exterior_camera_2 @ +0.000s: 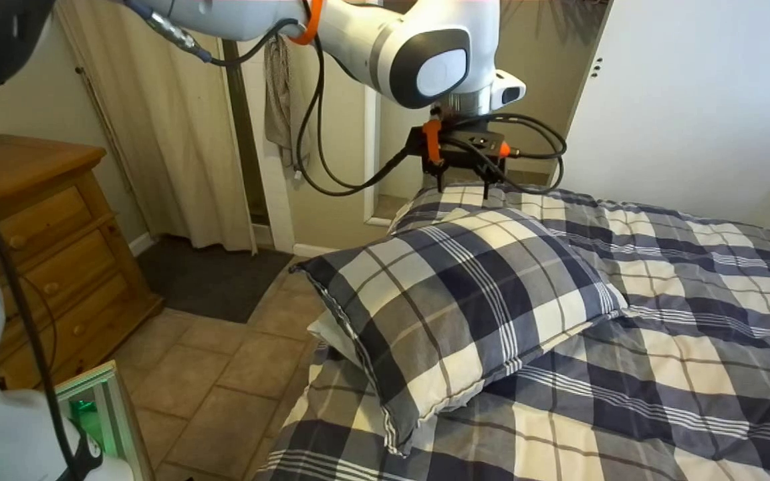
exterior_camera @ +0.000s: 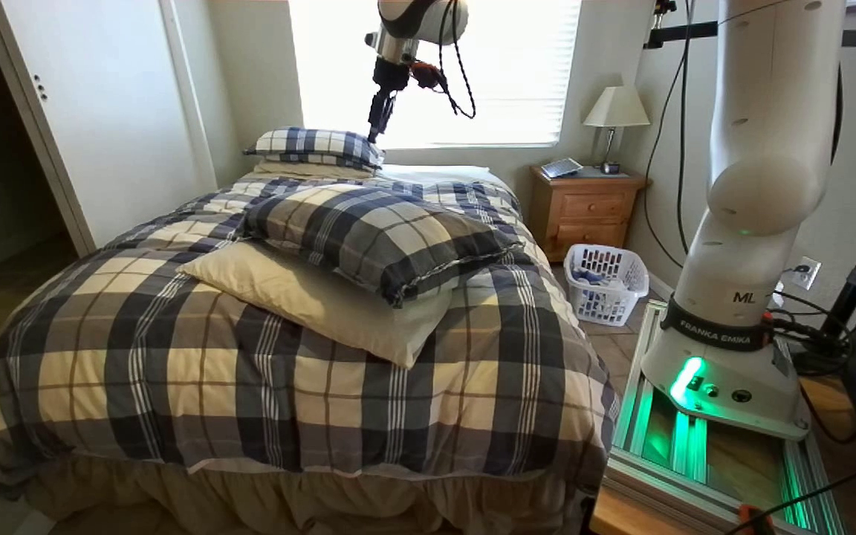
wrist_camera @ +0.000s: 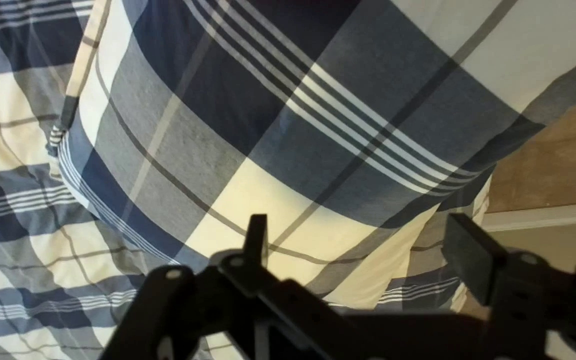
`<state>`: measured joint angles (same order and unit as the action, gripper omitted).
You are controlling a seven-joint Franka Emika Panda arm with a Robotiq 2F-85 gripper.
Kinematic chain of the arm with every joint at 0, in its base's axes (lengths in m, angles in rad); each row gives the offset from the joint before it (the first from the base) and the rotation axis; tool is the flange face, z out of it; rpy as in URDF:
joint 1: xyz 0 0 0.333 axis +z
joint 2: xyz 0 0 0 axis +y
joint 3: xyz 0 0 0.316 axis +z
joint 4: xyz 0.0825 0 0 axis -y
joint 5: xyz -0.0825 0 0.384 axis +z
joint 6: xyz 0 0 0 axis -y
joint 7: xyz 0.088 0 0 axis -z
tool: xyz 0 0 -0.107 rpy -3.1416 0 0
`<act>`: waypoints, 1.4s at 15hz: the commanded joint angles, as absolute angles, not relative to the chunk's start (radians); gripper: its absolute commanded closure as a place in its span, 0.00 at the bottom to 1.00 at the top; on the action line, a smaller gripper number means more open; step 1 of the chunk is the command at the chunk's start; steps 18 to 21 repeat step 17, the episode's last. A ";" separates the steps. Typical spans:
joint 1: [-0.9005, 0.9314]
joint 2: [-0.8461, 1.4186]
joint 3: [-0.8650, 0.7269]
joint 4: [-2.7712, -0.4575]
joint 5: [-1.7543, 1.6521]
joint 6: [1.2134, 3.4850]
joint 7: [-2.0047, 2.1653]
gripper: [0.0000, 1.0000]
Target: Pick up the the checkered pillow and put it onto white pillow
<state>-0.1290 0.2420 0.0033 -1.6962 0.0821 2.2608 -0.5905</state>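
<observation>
The white pillow [exterior_camera_2: 333,337] beneath the checkered pillow [exterior_camera_2: 462,314]

Left to right in an exterior view, you have the white pillow's corner, the checkered pillow lying across it, and above them your end effector [exterior_camera_2: 463,190], spread wide, hanging apart from both.

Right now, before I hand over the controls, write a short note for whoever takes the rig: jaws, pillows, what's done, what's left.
Gripping: the jaws stand open, nothing between them, raised above the bedspread.
Things: the checkered pillow lies askew on top of the white pillow, with a corner reaching past it. The white pillow rests on the bedspread, partly covered.
Done: checkered is on white, and nothing is gripped.
Left: probably only withdrawing the jaws; squaring up the top pillow looks optional. The smaller plaid pillow at the head of the bed isn't part of this.
</observation>
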 commanded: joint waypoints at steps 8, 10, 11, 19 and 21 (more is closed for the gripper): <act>-0.119 0.203 -0.013 -1.697 0.084 2.179 -0.336 0.00; -0.119 0.202 -0.015 -1.697 0.085 2.179 -0.320 0.00; -0.119 0.202 -0.016 -1.697 0.085 2.179 -0.317 0.00; -0.119 0.202 -0.017 -1.697 0.085 2.179 -0.314 0.00; -0.119 0.202 -0.017 -1.697 0.085 2.179 -0.314 0.00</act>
